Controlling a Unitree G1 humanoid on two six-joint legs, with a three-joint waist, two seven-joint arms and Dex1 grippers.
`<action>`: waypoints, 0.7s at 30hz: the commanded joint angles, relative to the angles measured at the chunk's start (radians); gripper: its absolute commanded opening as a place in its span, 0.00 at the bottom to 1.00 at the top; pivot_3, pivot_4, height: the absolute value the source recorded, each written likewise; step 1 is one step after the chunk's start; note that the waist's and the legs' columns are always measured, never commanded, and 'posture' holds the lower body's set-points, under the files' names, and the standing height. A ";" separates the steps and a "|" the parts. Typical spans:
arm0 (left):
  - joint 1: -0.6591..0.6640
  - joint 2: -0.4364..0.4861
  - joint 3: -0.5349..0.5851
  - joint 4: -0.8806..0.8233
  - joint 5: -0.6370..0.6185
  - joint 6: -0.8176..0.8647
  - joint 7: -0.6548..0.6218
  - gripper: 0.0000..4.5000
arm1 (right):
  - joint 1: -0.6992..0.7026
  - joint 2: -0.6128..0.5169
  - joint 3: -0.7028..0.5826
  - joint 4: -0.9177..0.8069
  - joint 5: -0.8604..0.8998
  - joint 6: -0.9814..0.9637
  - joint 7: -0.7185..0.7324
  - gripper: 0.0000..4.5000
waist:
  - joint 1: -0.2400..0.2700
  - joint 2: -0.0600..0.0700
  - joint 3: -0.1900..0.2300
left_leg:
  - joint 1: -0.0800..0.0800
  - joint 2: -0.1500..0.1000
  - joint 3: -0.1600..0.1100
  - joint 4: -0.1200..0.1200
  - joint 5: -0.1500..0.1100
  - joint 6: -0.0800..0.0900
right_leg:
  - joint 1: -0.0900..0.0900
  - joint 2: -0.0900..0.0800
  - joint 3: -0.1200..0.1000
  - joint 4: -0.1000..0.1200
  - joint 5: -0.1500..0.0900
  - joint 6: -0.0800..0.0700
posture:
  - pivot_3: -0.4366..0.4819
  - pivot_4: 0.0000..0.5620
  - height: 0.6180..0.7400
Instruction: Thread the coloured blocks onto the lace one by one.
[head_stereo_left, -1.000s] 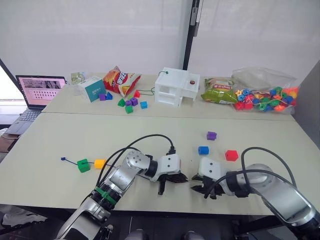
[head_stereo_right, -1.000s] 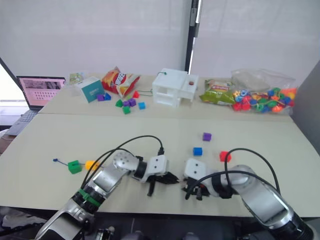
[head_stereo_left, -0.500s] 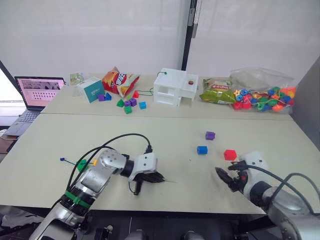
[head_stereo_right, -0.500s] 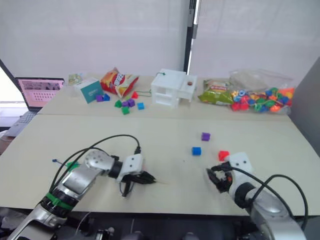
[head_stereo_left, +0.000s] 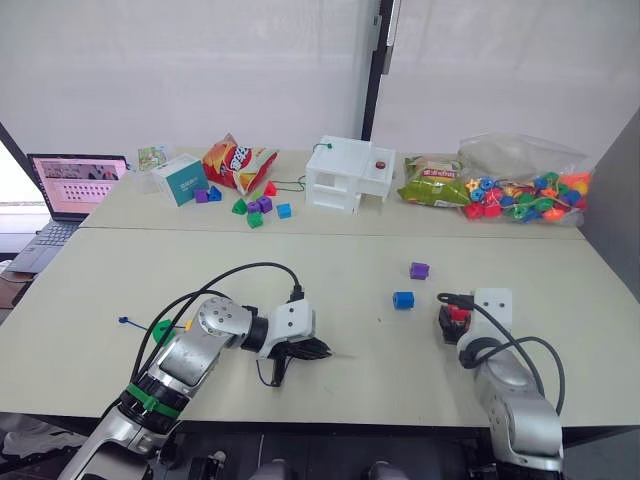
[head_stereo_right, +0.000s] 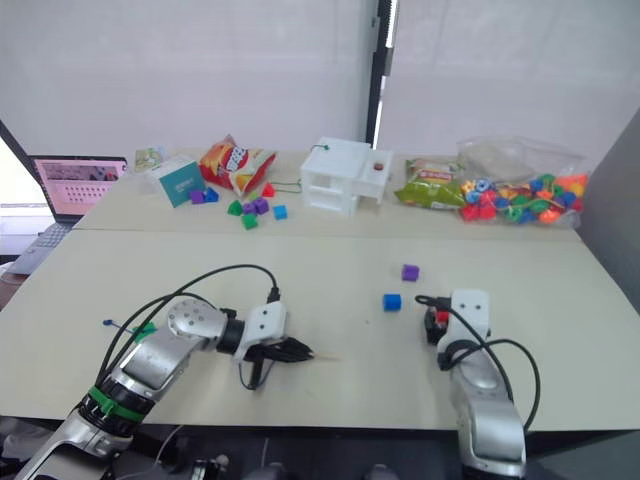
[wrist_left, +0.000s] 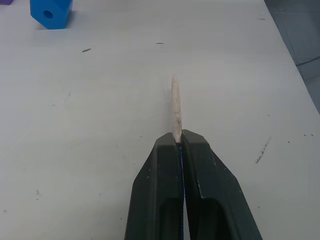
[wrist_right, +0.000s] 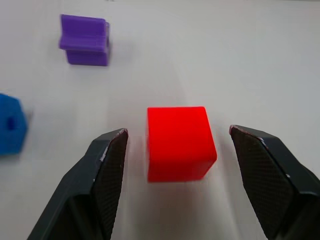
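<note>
- Your left gripper (wrist_left: 179, 145) is pinched tight on the lace (wrist_left: 175, 107), pale tip poking straight out ahead.
- Your right gripper (wrist_right: 176, 145) is spread wide, red block (wrist_right: 180, 142) sitting between the fingers.
- Can't read any writing.

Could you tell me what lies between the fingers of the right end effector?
The red block sits on the table between its open fingers, touching neither, in the right wrist view.

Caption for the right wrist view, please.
Open right gripper straddles the red block; purple block and blue block lie beyond.
</note>
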 joint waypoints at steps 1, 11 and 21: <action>0.001 -0.001 0.013 -0.037 -0.012 0.004 0.012 0.00 | -0.017 -0.004 -0.013 0.032 0.023 -0.065 0.022 0.76 | -0.002 0.000 0.000 | 0.000 0.000 0.000 0.000 0.000 0.000 | 0.000 0.000 0.000 0.000 0.000 0.000 | 0.48 0.27 1.00; 0.002 -0.001 0.011 -0.033 -0.009 0.000 0.024 0.00 | 0.025 0.027 0.005 -0.061 0.048 -0.116 0.021 0.27 | -0.005 0.000 0.000 | 0.000 0.000 0.000 0.000 0.000 0.000 | 0.000 0.000 0.000 0.000 0.000 0.000 | 0.48 0.27 1.00; -0.002 -0.002 0.013 -0.027 -0.016 0.000 0.021 0.00 | 0.299 -0.019 0.409 -0.609 0.075 0.140 0.081 0.27 | -0.012 0.001 0.000 | -0.001 0.002 0.000 -0.001 0.000 0.000 | -0.001 0.001 0.001 0.000 -0.001 -0.001 | 0.48 0.27 1.00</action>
